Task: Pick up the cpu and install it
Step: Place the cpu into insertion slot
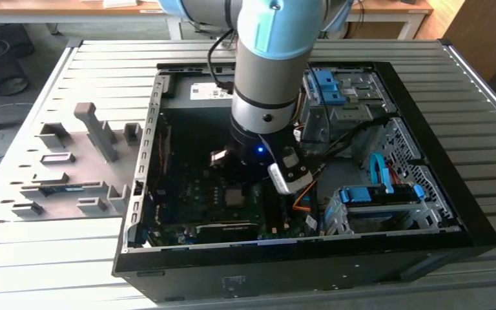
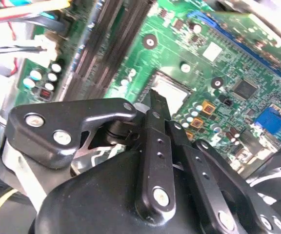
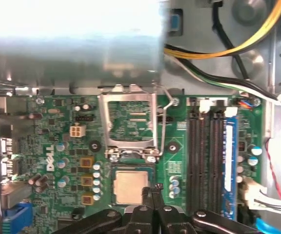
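The cpu [image 3: 130, 187] is a pale silver-grey square lying flat in its socket on the green motherboard [image 3: 57, 146]. In the second wrist view the cpu [image 2: 169, 89] shows just past the fingertips. The socket's metal frame [image 3: 130, 122] is swung open and stands beside it. My gripper [image 3: 151, 191] hangs low over the board, its black fingers pressed together at the chip's edge with nothing seen between them. The same gripper [image 2: 161, 111] points at the socket corner. In the exterior view the arm [image 1: 261, 139] reaches down into the open computer case, over the cpu [image 1: 230, 196].
Black memory slots [image 3: 206, 156] run beside the socket. Yellow and black cables [image 3: 218, 48] cross near the case wall. The socket lever [image 3: 164, 122] sticks up. A blue drive cage [image 1: 377, 194] sits at the exterior view's right, a grey parts fixture [image 1: 67, 168] outside the case at its left.
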